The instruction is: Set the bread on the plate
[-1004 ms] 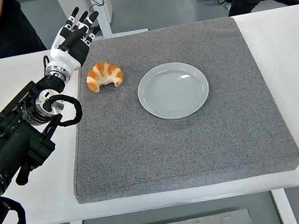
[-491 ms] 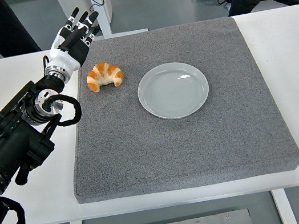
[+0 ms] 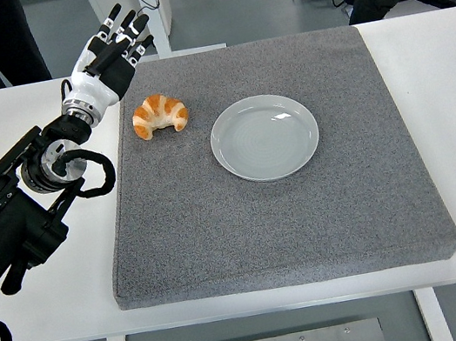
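The golden-brown curved croissant (image 3: pixel 160 114) lies on the grey foam mat (image 3: pixel 271 216) toward the desk's far left corner, just left of the round pale-grey ceramic plate (image 3: pixel 265 137). The robot's black-and-white left hand (image 3: pixel 106 55) hovers near the far left edge, fingers (image 3: pixel 130 29) spread, empty.

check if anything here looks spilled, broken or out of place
Nothing stands out. The croissant lies whole on the grey mat, left of the empty plate, which sits flat and looks intact. The left hand hovers open beyond the mat's far-left corner, holding nothing.
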